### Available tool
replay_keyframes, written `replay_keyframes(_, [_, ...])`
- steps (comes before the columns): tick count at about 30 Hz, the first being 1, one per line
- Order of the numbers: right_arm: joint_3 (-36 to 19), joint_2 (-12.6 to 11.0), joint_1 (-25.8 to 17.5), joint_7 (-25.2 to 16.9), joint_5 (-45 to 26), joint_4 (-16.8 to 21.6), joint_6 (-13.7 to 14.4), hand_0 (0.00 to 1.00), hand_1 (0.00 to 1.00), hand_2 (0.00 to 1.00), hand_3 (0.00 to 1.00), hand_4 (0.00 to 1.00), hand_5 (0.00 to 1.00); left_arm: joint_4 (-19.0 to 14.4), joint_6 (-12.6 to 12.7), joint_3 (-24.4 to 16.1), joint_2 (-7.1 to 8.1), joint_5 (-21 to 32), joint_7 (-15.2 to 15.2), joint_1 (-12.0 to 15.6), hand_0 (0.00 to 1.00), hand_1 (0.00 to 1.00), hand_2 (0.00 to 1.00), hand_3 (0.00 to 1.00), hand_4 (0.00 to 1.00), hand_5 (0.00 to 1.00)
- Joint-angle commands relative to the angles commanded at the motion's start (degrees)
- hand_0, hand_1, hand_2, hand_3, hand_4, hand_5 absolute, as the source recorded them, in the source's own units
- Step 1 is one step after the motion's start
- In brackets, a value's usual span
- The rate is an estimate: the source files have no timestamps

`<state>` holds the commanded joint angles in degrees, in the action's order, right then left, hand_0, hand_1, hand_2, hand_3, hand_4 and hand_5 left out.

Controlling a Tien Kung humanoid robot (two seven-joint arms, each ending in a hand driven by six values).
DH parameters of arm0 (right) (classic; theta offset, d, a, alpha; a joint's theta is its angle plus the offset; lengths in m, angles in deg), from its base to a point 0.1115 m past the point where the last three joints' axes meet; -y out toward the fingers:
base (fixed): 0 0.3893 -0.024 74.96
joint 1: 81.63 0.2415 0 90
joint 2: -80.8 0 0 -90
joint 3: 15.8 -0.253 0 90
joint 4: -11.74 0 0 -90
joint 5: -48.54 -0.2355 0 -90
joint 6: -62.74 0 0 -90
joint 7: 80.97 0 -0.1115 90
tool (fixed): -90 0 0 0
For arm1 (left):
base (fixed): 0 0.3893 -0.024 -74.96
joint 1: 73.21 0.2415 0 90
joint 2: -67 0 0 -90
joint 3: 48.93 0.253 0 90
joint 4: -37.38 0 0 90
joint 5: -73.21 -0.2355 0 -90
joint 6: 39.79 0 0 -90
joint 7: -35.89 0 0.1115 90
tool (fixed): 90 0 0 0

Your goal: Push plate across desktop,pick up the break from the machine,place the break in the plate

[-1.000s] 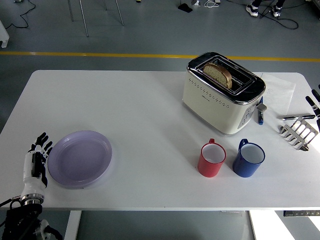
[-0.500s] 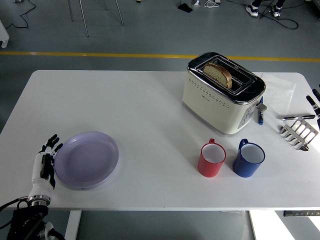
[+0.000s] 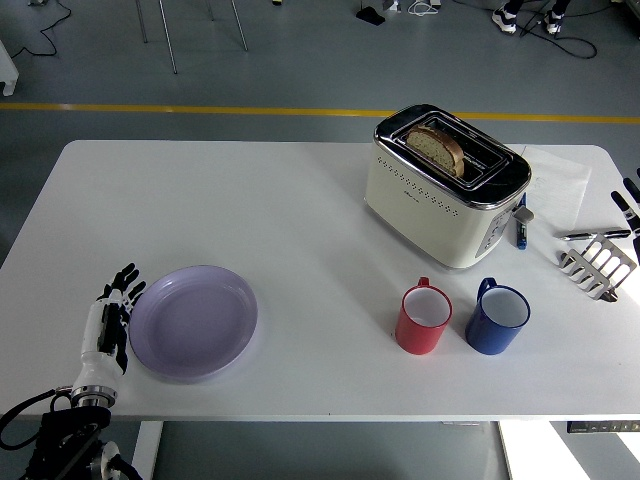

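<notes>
The left hand (image 3: 108,322) comes in at the table's (image 3: 250,200) near left corner, fingers straight and loose, gripping nothing, its flat side pressed against the left rim of a pale purple plate (image 3: 193,321). The plate lies flat near the front edge, well left of the middle. Far off to the right and farther back stands a cream toaster (image 3: 445,187) with a chrome top, and a slice of bread (image 3: 436,148) sticks up out of one of its slots. In front of the toaster, a red mug (image 3: 424,317) and a blue mug (image 3: 497,317) stand just beside each other, handles turned away from me. A metal toast rack (image 3: 599,265) sits near the right edge of the table. At that edge, a few black fingertips of the right hand (image 3: 628,203) show, too little to tell how it is held.
</notes>
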<state>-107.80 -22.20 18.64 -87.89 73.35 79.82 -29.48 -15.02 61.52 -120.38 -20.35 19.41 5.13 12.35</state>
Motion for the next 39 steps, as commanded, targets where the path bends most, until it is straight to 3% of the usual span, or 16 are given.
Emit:
replay_keyframes(22, [-0.24,0.03,-0.01,-0.05,0.05,0.04,-0.09,0.774,0.700,0.696,0.661,0.501,0.534,1.18,-0.83,7.63,-0.19,2.85,0.18,-3.42,0.838,0.874,0.935,0.890,0.598,0.998])
replay_keyframes(39, [-0.49,0.16,-0.03,-0.06,0.09,0.07,-0.17,0.779,0.703,0.699,0.668,0.504,0.540,1.52,-2.38,10.57,-0.96,4.38,0.66,-4.93,0.829,0.866,0.931,0.890,0.597,0.998])
